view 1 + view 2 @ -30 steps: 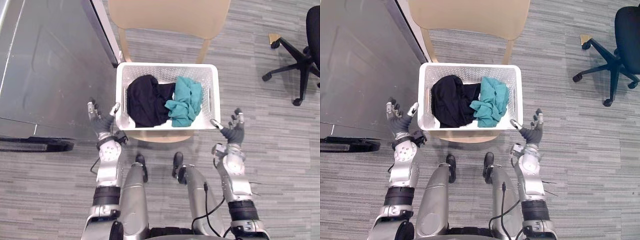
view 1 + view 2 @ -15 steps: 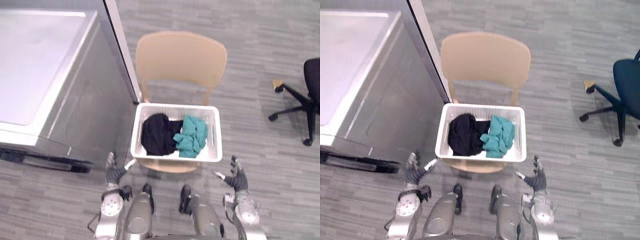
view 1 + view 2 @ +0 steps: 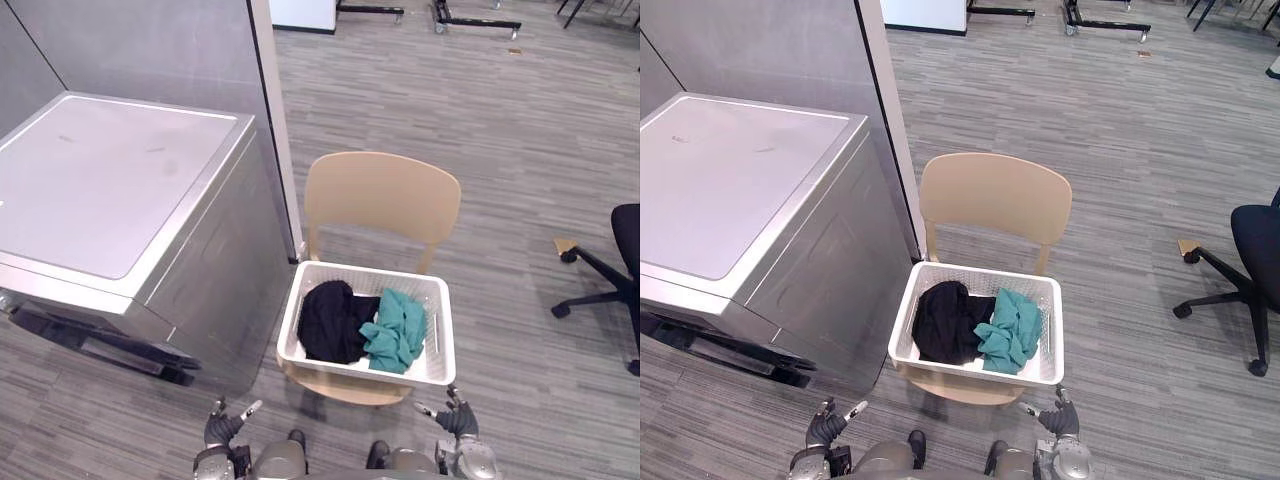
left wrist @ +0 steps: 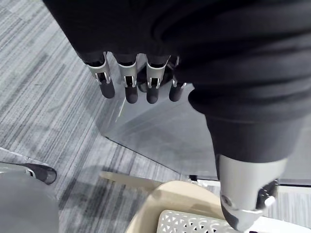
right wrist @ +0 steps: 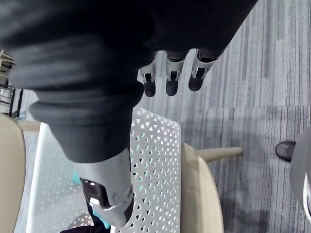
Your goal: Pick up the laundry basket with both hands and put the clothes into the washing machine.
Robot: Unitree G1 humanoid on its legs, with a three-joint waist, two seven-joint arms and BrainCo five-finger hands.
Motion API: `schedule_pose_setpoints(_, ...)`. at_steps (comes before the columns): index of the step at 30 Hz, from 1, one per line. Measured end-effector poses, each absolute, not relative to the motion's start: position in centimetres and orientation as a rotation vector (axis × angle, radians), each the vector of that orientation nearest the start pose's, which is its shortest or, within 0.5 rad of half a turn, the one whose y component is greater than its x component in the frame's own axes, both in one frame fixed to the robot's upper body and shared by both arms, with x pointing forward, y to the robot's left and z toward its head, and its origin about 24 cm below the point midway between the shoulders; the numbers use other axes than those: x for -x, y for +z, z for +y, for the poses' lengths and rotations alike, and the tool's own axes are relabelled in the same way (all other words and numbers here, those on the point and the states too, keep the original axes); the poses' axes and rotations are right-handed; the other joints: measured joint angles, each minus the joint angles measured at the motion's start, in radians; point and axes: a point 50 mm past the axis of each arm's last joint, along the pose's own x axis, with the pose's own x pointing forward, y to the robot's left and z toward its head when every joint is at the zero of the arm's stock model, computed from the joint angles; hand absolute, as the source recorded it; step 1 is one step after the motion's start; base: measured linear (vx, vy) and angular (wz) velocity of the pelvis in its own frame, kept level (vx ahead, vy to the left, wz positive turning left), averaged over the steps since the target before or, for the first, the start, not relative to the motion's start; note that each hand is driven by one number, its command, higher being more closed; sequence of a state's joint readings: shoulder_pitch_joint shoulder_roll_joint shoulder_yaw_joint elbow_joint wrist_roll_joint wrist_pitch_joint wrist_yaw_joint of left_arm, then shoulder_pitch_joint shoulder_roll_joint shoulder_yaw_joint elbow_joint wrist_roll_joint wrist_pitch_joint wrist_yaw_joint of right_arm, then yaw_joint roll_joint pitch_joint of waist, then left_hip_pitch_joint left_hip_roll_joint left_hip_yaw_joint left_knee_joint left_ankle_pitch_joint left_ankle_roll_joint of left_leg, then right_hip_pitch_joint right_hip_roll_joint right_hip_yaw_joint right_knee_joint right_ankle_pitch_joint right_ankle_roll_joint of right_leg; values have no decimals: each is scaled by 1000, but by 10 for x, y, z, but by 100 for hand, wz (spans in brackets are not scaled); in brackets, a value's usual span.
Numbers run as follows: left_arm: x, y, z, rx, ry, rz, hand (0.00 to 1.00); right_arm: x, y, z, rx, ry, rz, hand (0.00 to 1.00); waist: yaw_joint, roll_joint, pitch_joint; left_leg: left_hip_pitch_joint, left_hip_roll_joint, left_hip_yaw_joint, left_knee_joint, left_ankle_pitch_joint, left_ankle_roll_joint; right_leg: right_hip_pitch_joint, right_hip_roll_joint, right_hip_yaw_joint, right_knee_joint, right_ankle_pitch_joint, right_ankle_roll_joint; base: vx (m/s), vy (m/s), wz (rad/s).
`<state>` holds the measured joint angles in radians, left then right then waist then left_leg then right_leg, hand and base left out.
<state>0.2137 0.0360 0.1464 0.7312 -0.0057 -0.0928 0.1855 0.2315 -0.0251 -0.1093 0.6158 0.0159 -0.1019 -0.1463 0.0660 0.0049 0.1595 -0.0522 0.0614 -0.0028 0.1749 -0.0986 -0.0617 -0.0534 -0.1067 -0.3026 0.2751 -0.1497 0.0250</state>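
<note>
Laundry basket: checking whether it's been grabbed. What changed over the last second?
The camera pulled back, shifting the whole view. The left hand and right hand, earlier beside the laundry basket's near corners, now sit just short of it, open as before; nothing grasped. The basket stays on the chair, black garment and teal garment inside.
</note>
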Motion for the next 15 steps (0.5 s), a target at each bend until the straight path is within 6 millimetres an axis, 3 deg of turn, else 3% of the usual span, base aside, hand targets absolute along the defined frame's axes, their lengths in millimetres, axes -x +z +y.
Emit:
schedule_pose_setpoints(3,-122,-130,199,-41,390,810,0,-123,-122,-198,3,-347,752,0,3,-1,1,-53,-26,-68,28,19,3,-6,-32,-80,24,-16,11,-84,11,87)
schedule_pose_setpoints(5,-132,-128,194,-35,374,788,0,-124,-124,-197,-16,-368,763,0,2,-5,-2,-104,-35,-43,32,30,7,-25,-70,-149,57,-30,9,-117,44,109)
schedule_pose_setpoints(6,-139,-127,190,-41,358,777,0,-127,-127,-199,-30,-401,777,0,0,-14,-1,-141,13,99,56,23,17,-51,-105,-203,64,-24,3,-71,35,97)
schedule_pose_setpoints(8,-138,-128,188,-49,351,789,0,-131,-128,-201,-19,-397,789,0,-5,-18,0,-152,41,171,97,18,25,-54,-141,-231,82,-21,7,4,73,86)
schedule_pose_setpoints(9,-134,-132,187,-64,345,812,0,-135,-129,-204,-5,-396,801,0,-23,-27,4,-135,89,232,150,16,23,-48,-186,-259,98,-11,24,17,214,83)
schedule_pose_setpoints(11,-129,-135,189,-78,342,835,0,-139,-129,-208,9,-394,805,0,-40,-17,-1,-72,166,314,131,14,18,-34,-224,-282,103,9,58,-18,262,64)
schedule_pose_setpoints(12,-129,-136,188,-80,340,840,0,-141,-128,-209,14,-392,800,0,-50,-6,-4,-57,177,332,104,14,8,-28,-231,-289,100,19,74,-32,307,50)
schedule_pose_setpoints(13,-131,-136,188,-97,323,845,0,-144,-127,-211,18,-392,793,0,-57,6,-8,-41,153,361,68,-4,-26,-5,-241,-304,68,47,111,-38,342,47)
schedule_pose_setpoints(14,-136,-135,191,-123,307,833,0,-144,-129,-204,2,-376,802,0,-51,-11,-10,-36,112,349,41,5,-15,18,-247,-312,3,87,118,-29,327,48)
schedule_pose_setpoints(15,-136,-134,194,-142,299,830,0,-144,-130,-201,-9,-372,803,0,-54,-12,-10,-36,93,337,27,14,-7,33,-249,-316,-32,105,117,-27,277,59)
